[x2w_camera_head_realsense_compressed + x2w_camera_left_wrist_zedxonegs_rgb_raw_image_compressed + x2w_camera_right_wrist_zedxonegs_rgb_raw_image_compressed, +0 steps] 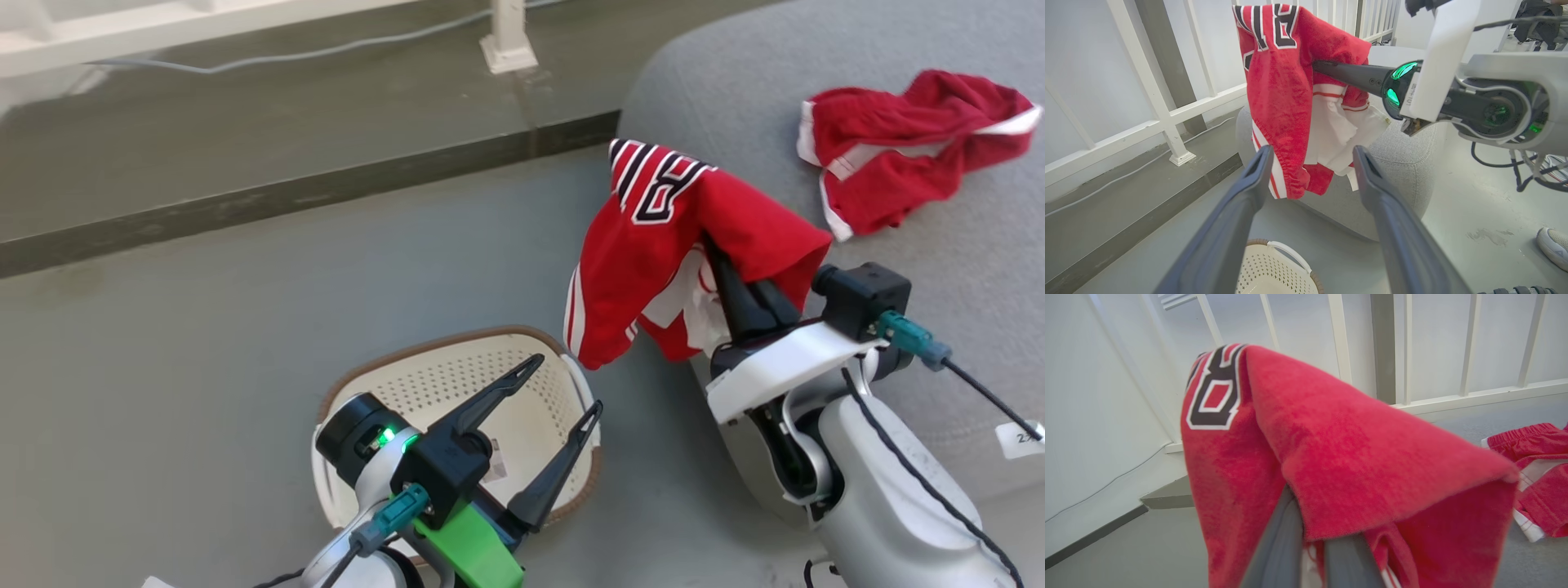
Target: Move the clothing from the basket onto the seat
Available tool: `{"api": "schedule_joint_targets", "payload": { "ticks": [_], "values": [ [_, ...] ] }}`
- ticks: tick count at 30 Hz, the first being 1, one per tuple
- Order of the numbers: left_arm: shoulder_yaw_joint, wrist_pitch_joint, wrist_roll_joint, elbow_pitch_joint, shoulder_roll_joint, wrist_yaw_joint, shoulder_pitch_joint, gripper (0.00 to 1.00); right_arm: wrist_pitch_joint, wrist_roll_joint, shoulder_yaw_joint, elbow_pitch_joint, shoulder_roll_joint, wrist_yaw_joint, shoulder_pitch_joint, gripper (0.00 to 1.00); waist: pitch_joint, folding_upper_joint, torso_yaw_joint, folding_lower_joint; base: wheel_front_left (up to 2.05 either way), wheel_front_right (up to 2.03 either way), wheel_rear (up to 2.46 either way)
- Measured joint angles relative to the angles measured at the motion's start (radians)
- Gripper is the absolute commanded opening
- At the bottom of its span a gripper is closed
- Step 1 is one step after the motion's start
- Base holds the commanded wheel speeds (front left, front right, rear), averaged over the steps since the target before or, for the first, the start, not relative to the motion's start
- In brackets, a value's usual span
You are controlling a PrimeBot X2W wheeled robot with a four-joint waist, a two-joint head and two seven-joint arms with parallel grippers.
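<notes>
1. Our right claw (727, 278) is clenched on the red cloth with letters (653, 245). It hangs in the air at the edge of the seat (963, 269).
2. The other red cloth (898, 155) lies on the seat.
3. Our left claw (565, 384) is spread wide with nothing in it, over the basket (441, 347).
4. Next, we think, we must carry the cloth over the seat and let go.
5. We see big black-and-white letters but cannot read the whole word.

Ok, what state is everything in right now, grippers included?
basket: upright on the floor, no clothing in the part that shows.
lettered garment: hanging from the right gripper, off the floor, at the edge of the seat.
other garment: lying crumpled on the seat.
left gripper: open, empty, above the basket.
right gripper: shut on the lettered garment.
</notes>
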Motion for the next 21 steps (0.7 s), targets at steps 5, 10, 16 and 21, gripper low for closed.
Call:
{"api": "schedule_joint_targets", "payload": {
  "ticks": [5,10,16,21],
  "values": [
    [-0.001,0.019,0.022,-0.008,0.019,0.000,-0.002,1.00,-0.016,0.009,-0.026,0.006,0.002,-0.009,-0.018,0.00,0.032,0.0000,-0.050,0.0000,0.00,0.00,0.00],
    [-0.002,0.038,0.032,-0.027,0.028,0.000,-0.008,1.00,-0.027,0.019,-0.054,0.018,0.005,-0.011,-0.040,0.00,0.070,0.0000,-0.102,0.0000,0.00,0.00,0.00],
    [-0.004,0.051,0.040,-0.034,0.052,-0.008,-0.035,1.00,-0.043,0.028,-0.097,0.029,0.006,-0.019,-0.085,0.00,0.120,0.0000,-0.163,0.0000,0.00,0.00,0.00],
    [-0.017,0.068,0.043,-0.041,0.056,-0.008,-0.056,1.00,-0.052,0.047,-0.152,0.037,0.006,-0.028,-0.124,0.00,0.164,0.0000,-0.205,0.0000,0.00,0.00,0.00]
  ]
}}
